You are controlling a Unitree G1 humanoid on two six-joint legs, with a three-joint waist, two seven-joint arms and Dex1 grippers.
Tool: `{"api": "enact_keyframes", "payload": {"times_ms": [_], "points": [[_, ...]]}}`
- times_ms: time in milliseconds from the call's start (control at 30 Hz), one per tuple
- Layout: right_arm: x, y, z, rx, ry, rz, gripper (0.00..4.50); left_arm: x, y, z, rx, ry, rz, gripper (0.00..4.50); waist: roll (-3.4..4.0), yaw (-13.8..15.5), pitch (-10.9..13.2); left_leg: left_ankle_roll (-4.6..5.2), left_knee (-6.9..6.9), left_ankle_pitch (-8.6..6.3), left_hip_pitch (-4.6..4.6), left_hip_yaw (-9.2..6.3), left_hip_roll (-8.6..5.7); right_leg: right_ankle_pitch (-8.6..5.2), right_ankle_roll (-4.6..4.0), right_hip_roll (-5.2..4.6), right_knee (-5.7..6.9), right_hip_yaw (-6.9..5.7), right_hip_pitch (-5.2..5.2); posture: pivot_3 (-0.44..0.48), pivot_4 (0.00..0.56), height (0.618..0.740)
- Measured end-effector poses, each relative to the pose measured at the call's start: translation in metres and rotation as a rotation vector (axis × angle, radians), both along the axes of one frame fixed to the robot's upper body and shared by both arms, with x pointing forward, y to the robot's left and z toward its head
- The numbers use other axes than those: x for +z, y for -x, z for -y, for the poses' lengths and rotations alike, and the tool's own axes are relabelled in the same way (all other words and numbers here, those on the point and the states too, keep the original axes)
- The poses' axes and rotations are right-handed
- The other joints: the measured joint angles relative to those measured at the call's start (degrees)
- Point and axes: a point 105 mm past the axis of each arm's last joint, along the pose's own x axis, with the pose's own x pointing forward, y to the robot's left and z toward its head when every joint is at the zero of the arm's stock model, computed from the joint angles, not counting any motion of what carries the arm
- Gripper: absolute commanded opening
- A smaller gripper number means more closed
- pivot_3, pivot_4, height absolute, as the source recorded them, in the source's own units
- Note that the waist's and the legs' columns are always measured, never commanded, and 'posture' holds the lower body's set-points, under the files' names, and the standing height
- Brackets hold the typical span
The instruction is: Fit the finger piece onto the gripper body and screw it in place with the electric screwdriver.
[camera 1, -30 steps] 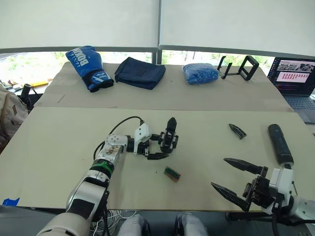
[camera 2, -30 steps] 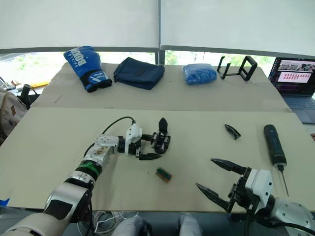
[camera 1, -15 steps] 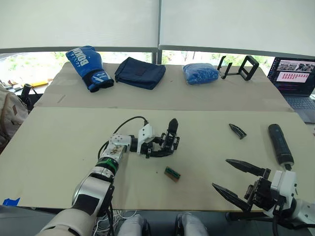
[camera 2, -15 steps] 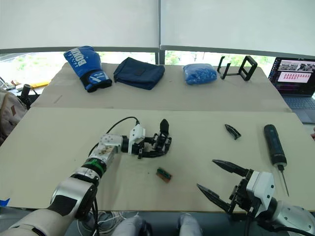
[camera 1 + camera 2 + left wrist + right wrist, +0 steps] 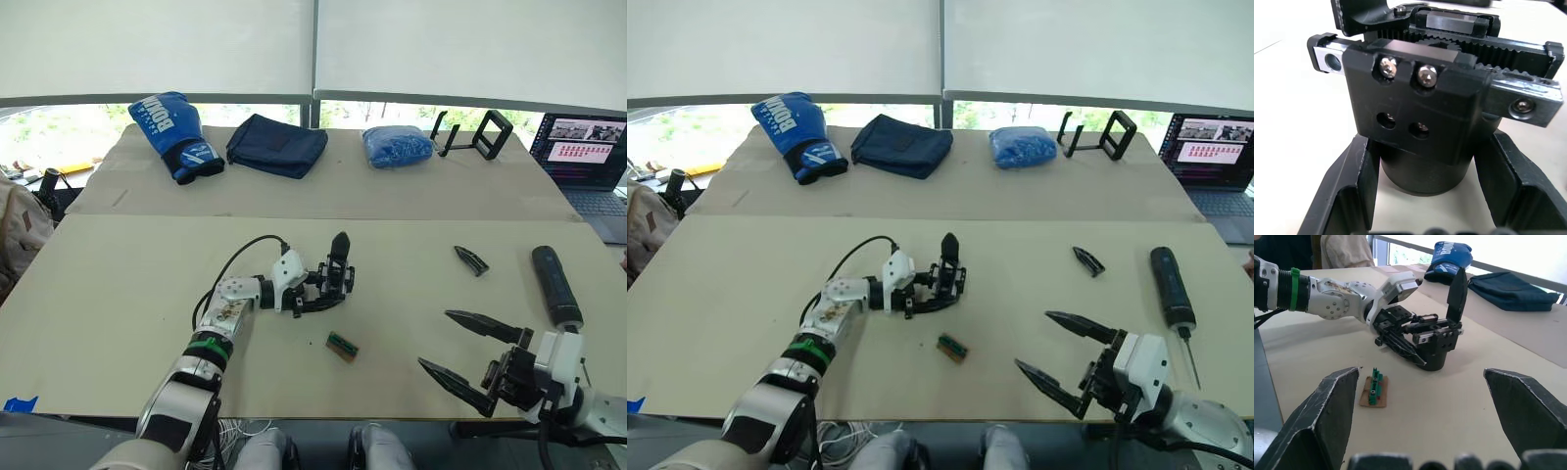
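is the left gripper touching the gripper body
Touching. The left wrist view shows the left gripper with its jaws pressed against both sides of the gripper body.

The two head views look forward and down from above the near edge of the tabletop [image 5: 118, 274], covering it through to the far windows; both share the same scene, slightly offset sideways. The left wrist view sits very close to the gripper body [image 5: 1425, 122], facing its cylindrical base. The right wrist view looks low across the tabletop toward the left, sharing that gripper body at middle distance.
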Motion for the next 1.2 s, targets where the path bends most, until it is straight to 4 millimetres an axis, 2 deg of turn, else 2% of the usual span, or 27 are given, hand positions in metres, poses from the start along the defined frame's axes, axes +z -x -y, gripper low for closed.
{"api": "enact_keyframes", "payload": {"times_ms": [233, 700, 767, 833, 867, 1067, 1133, 1200], "points": [[0.002, -0.004, -0.005, 0.013, -0.008, 0.021, 4.50, -0.002, 0.012, 0.000, -0.002, -0.006, -0.027, 2.30, 0.01, 0.0, 0.0, -0.04, 0.00, 0.02, 0.03, 0.00, 0.00, -0.01, 0.00, 0.01, 0.02, 0.00, 0.01, 0.000, 0.150, 0.740], [-0.001, -0.003, -0.003, 0.008, -0.003, 0.009, 4.50, -0.005, 0.009, -0.003, -0.010, -0.026, 0.022, 2.30, 0.04, 0.0, 0.0, -0.08, 0.00, 0.04, 0.14, -0.01, 0.01, 0.01, -0.02, -0.07, 0.06, 0.01, 0.07, 0.000, 0.150, 0.740], [-0.001, -0.002, -0.003, 0.007, -0.001, 0.006, 4.50, -0.005, 0.009, -0.003, -0.005, -0.020, 0.006, 3.37, 0.05, 0.0, 0.0, -0.08, 0.00, 0.04, 0.14, 0.00, 0.01, 0.01, -0.02, -0.07, 0.07, 0.01, 0.07, 0.000, 0.150, 0.740], [-0.001, -0.002, -0.003, 0.006, 0.000, 0.006, 4.50, -0.006, 0.008, -0.004, -0.001, -0.020, -0.005, 4.21, 0.06, 0.0, 0.0, -0.08, 0.00, 0.04, 0.14, 0.00, 0.01, 0.01, -0.02, -0.07, 0.07, 0.01, 0.07, 0.000, 0.150, 0.740], [-0.001, -0.002, -0.003, 0.006, 0.001, 0.006, 4.50, -0.006, 0.008, -0.005, 0.001, -0.020, -0.012, 4.44, 0.06, 0.0, 0.0, -0.08, 0.00, 0.04, 0.14, 0.00, 0.01, 0.01, -0.02, -0.06, 0.07, 0.01, 0.06, 0.000, 0.150, 0.740], [-0.002, 0.001, 0.001, -0.004, -0.032, -0.040, 4.50, -0.006, 0.008, -0.019, 0.026, -0.038, -0.020, 4.44, 0.12, -0.3, -0.1, -0.11, -0.03, 0.05, 0.18, 0.00, 0.05, 0.01, -0.02, -0.04, 0.09, 0.04, 0.05, 0.000, 0.150, 0.740], [-0.002, 0.005, 0.006, -0.024, -0.052, -0.084, 4.50, -0.006, 0.010, -0.034, 0.044, -0.037, -0.027, 4.44, 0.15, -0.5, -0.1, -0.14, -0.07, 0.06, 0.20, 0.00, 0.08, 0.00, -0.04, -0.10, 0.09, 0.05, 0.04, 0.000, 0.150, 0.740], [-0.004, 0.012, 0.014, -0.065, -0.041, -0.110, 4.50, -0.007, 0.019, -0.062, 0.047, -0.042, -0.038, 4.44, 0.19, -0.8, -0.1, -0.27, -0.13, 0.06, 0.24, 0.01, 0.13, -0.03, -0.08, -0.19, 0.10, 0.06, 0.00, 0.000, 0.150, 0.740]]}}
